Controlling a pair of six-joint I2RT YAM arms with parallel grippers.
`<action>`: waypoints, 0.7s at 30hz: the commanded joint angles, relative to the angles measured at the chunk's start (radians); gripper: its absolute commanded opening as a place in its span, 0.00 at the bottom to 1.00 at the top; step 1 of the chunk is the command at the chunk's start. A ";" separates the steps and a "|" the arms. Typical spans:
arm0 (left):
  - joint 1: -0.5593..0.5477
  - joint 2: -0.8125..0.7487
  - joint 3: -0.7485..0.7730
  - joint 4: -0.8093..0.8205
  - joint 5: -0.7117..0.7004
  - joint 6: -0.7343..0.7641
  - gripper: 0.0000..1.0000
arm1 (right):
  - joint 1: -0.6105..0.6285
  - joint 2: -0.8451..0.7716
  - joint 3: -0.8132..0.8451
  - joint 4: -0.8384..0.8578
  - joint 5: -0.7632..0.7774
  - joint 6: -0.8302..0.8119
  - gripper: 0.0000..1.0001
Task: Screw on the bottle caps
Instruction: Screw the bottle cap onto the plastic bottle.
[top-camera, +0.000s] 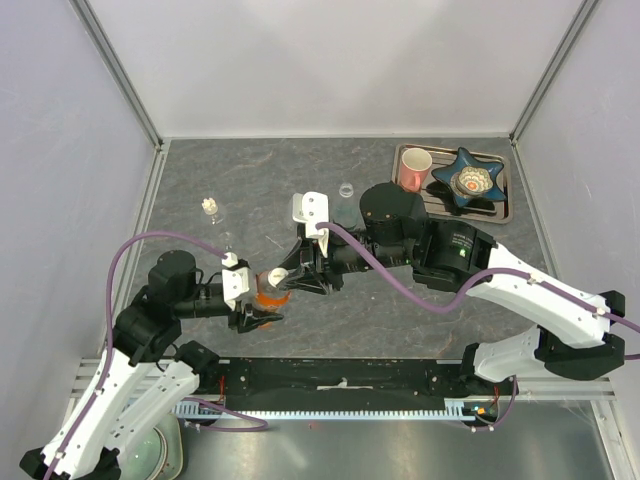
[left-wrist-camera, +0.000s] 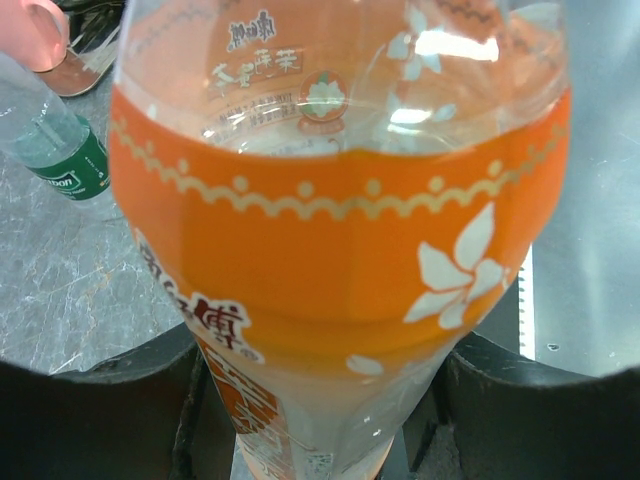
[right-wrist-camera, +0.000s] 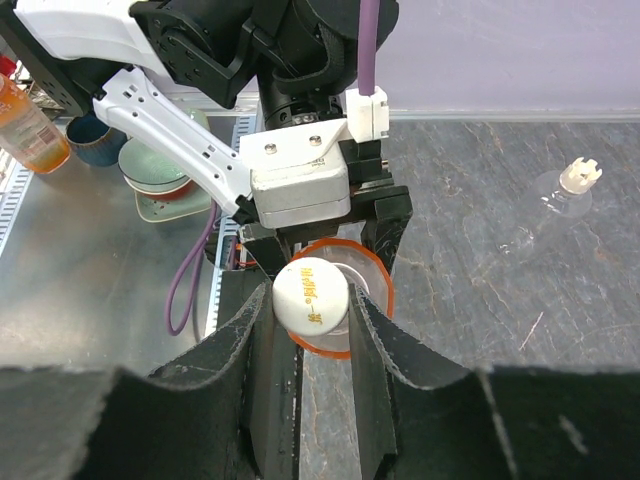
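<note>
The orange-label bottle is held up above the table, and its label fills the left wrist view. My left gripper is shut on its lower body, a black finger on each side. From above, my right gripper is shut on a white cap that sits over the bottle's mouth, with the orange shoulder ring showing beneath. A clear bottle with a green label stands further back. A clear bottle with a white top stands at the left.
At the back right a tray carries a pink mug and a blue star-shaped dish. A small clear round thing stands behind the right arm. White walls close in the table on three sides.
</note>
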 joint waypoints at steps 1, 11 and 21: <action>0.003 -0.011 0.039 0.038 0.038 -0.040 0.02 | -0.009 0.002 -0.006 0.037 -0.020 0.005 0.17; 0.004 -0.012 0.050 0.039 0.061 -0.055 0.02 | -0.023 0.018 0.003 -0.003 -0.003 -0.009 0.17; 0.004 -0.017 0.061 0.026 0.073 -0.049 0.02 | -0.041 0.064 0.046 -0.067 0.020 -0.053 0.15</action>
